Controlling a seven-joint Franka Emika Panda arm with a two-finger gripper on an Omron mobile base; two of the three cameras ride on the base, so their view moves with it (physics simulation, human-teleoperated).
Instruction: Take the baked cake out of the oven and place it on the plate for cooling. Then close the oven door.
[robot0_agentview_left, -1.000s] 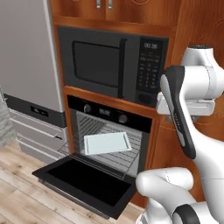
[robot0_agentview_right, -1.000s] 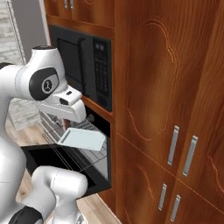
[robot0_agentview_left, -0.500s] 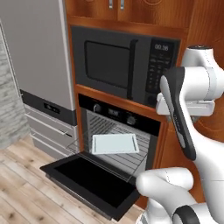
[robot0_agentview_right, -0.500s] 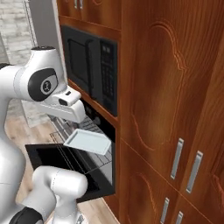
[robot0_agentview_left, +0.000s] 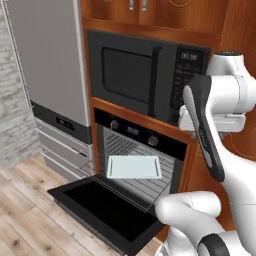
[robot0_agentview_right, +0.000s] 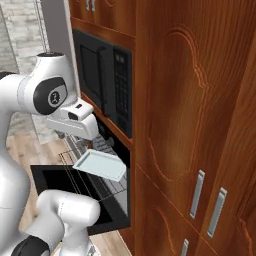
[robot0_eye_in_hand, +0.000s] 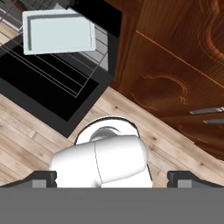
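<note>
Oven: sitting under the microwave; you are facing it from the floor.
Oven door: hanging fully down, so closing is waiting on you.
Pale tray (probably the cake's, though no cake is showing on it): resting on the pulled-out wire rack, untouched.
Gripper: fingers spread wide, gripping nothing, pointing floorward well apart from the tray.
Progress: you are looking at everything left to do.

Base views face open oven from behind left and right; hand view looks down on it.
</note>
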